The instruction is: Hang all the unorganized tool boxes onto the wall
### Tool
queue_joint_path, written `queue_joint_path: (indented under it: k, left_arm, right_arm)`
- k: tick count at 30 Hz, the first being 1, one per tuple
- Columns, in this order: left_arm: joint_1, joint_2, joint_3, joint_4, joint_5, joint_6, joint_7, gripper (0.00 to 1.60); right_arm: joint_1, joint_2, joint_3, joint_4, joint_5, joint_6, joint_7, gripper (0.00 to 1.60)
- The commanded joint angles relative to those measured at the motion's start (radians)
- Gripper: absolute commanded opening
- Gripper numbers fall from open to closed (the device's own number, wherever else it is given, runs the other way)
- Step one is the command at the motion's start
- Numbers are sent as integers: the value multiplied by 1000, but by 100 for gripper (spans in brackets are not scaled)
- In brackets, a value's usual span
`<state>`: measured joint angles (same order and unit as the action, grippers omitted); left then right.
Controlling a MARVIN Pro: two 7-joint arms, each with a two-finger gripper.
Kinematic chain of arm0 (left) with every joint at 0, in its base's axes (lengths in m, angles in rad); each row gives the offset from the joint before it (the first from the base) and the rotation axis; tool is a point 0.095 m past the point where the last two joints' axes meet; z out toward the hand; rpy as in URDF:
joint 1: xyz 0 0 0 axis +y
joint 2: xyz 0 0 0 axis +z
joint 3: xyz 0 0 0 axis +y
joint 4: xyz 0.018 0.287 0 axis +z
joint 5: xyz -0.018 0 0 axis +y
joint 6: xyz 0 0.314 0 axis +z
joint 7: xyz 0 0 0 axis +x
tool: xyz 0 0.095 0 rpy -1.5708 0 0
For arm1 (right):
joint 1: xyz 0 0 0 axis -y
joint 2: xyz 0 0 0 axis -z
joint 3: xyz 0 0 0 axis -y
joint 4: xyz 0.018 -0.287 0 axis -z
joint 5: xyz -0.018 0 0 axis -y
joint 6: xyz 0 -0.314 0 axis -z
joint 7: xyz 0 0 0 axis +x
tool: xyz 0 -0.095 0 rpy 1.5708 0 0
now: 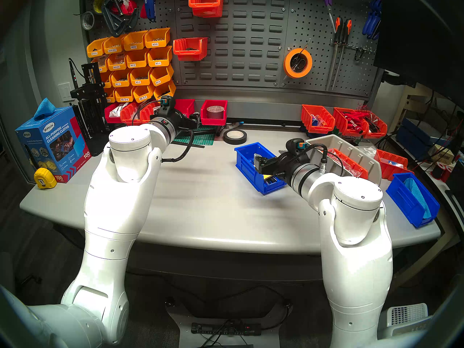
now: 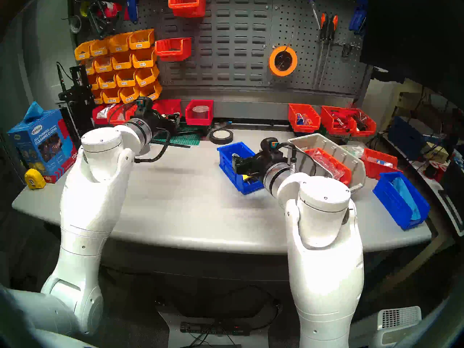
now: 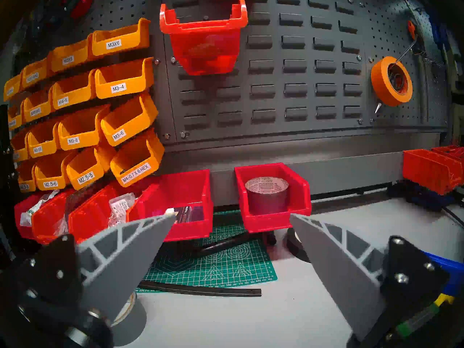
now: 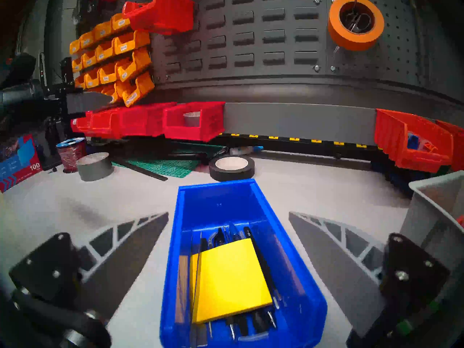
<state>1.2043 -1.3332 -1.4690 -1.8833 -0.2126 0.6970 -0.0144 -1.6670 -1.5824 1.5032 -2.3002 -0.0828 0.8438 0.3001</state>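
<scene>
— How are the two grippers seen?

— The right gripper (image 4: 228, 214) is spread wide, nothing clamped between its fingers (image 4: 130, 242). It is held just above the table (image 1: 200, 201), with the blue bin (image 4: 241, 239) lying between and below the fingers, untouched by either. The left gripper (image 3: 231, 217) is likewise parted and empty, pointed level at the wall (image 3: 301, 76).

— Where is the blue bin found?

— It is set on the table right of centre, its open front turned toward the robot. A yellow pad (image 4: 229, 279) and some dark hand tools are seen inside it. A roll of black tape (image 4: 231, 168) is placed just behind it.

— And the other boxes?

— A beige-grey ribbed bin (image 1: 351, 149) is lying just right of the right wrist, with a red bin (image 1: 349, 164) seen inside it. A second blue bin (image 1: 411, 201) is found near the table's right edge, a blue cloth held in it. Three red bins (image 1: 190, 48) are hung on the louvred panel already. A red bin with a tape roll (image 3: 272, 196) is seated on the grey strip at the wall's base, straight ahead of the left gripper.
</scene>
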Motion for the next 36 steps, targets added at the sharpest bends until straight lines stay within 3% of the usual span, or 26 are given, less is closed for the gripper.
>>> queue_joint_path:
  k: [1,2,3,4,22,28,36]
  left_arm:
    - [-18,0,-1,-13,1,-9,0,160]
    - [-18,0,-1,-13,1,-9,1,160]
    - [-18,0,0,-13,0,-9,1,160]
    - [-18,1,0,-13,-1,-9,2,160]
    - [-19,6,3,-13,-9,-10,8,160]
    - [-19,8,5,-13,-11,-11,10,160]
    - [-19,11,6,-13,-15,-11,13,160]
  right_arm:
    - [-64,0,-18,-75,-31,15,-33,160]
    - [-65,0,-17,-76,-31,15,-34,138]
    - [-65,2,-16,-76,-31,11,-34,133]
    - [-63,-1,-12,-74,-30,4,-36,160]
    - [-130,14,-22,-92,16,-21,23,160]
    - [-135,16,-26,-65,27,-51,33,160]
    - [-76,12,-33,44,36,-108,38,160]
